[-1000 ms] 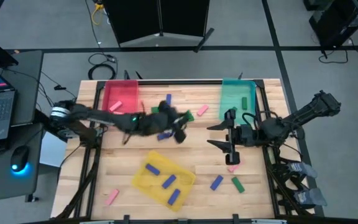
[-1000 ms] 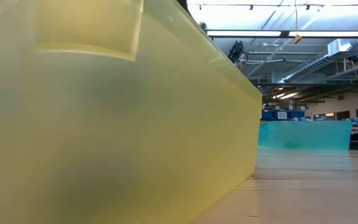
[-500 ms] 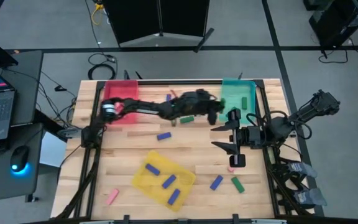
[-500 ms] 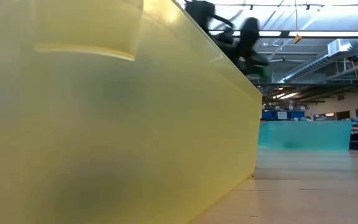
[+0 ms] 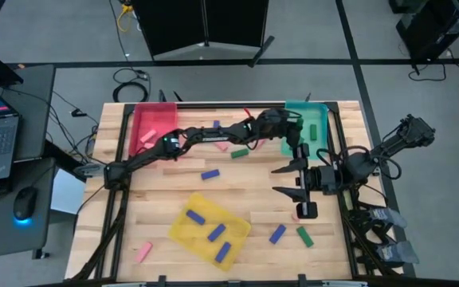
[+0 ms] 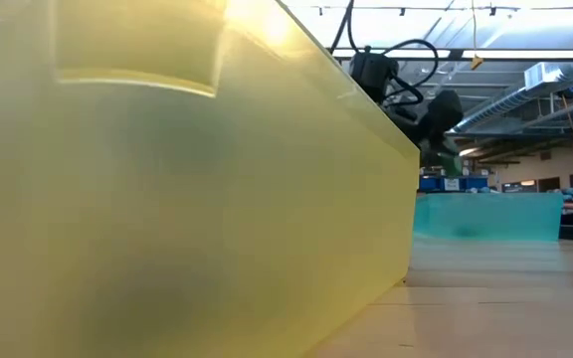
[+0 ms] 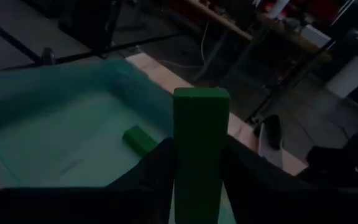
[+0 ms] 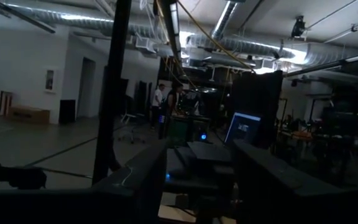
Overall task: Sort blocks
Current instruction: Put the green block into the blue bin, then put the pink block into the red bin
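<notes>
My left gripper (image 5: 292,134) reaches across the table and hovers over the teal tray (image 5: 319,118), shut on a green block (image 7: 201,143). In the low view it hangs above that tray (image 6: 485,215) with the green block (image 6: 450,159) at its tip. One more green block (image 7: 140,140) lies flat on the tray floor. My right gripper (image 5: 284,180) waits open over the table's right side, pointing toward the left. Loose pink, green and blue blocks lie on the wood, among them a green one (image 5: 239,153) and a blue one (image 5: 209,174). My left gripper pinches the green block between its two fingers (image 7: 157,171), one on each long side of its lower part (image 7: 194,193). The block's free end (image 7: 201,94) sticks out past the fingertips. It is lifted clear, above the teal tray's floor.
A red tray (image 5: 154,113) with a pink block sits at the far left. A yellow tray (image 5: 180,231) with blue blocks lies at the near middle and fills most of the low view (image 6: 167,199). Blue (image 5: 277,233) and green (image 5: 304,236) blocks lie near the right arm.
My left arm has swung from the middle of the table toward the right and far side, stretching out until its gripper is over the teal tray. It has come into the low view. The right arm has hardly moved.
</notes>
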Motion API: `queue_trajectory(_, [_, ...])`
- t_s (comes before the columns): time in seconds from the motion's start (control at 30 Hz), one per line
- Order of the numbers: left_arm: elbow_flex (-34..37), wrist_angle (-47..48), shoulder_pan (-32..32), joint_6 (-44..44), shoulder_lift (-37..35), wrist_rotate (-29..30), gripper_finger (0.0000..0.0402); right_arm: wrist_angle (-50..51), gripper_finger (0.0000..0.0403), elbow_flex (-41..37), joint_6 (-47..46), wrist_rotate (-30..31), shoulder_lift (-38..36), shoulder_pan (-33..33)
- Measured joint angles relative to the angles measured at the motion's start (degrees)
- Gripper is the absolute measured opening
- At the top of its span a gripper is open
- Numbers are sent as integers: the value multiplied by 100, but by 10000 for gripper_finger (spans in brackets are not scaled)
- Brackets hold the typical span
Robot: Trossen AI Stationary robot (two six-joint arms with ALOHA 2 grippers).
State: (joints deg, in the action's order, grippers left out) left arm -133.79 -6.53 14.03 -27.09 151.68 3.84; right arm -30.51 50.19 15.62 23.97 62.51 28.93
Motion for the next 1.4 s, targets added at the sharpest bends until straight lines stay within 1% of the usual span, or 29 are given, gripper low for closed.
queue_trajectory(0.07, [-100,224,4,-3,17,-7,185,22,189,0,26,-1,-1,36])
queue_trajectory(0.13, [-110,280,19,276,4,-266,237,64,189,0,77,-2,-1,77])
queue_trajectory(0.17, [-108,407,23,341,-36,-373,256,68,190,0,96,0,-1,100])
queue_trajectory(0.23, [-104,474,16,460,-120,-313,280,69,191,0,107,12,-1,125])
queue_trajectory(0.3, [-101,512,-16,591,-274,-238,286,71,191,0,109,70,-1,162])
queue_trajectory(0.4, [-125,533,-20,636,-483,-249,274,81,190,0,124,90,-1,196])
queue_trajectory(0.63, [-93,1719,-36,1239,-873,-257,227,96,183,0,153,106,-1,234])
queue_trajectory(0.83, [-101,2121,-152,1773,-1560,-223,192,99,186,0,213,111,0,330])
queue_trajectory(0.97, [-95,2535,-274,2084,-1852,-217,178,5,190,0,259,111,-1,332])
queue_trajectory(1.17, [-86,2726,-491,2445,-2248,-203,167,-104,193,0,286,109,-1,324])
queue_trajectory(1.23, [212,2549,-565,2536,-2407,-204,164,-100,192,0,330,109,-1,324])
queue_trajectory(1.3, [775,2084,-616,2545,-2661,-214,162,-98,191,0,398,109,-1,324])
queue_trajectory(1.4, [2178,1043,-624,2462,-3337,-213,161,-95,190,0,474,109,-1,321])
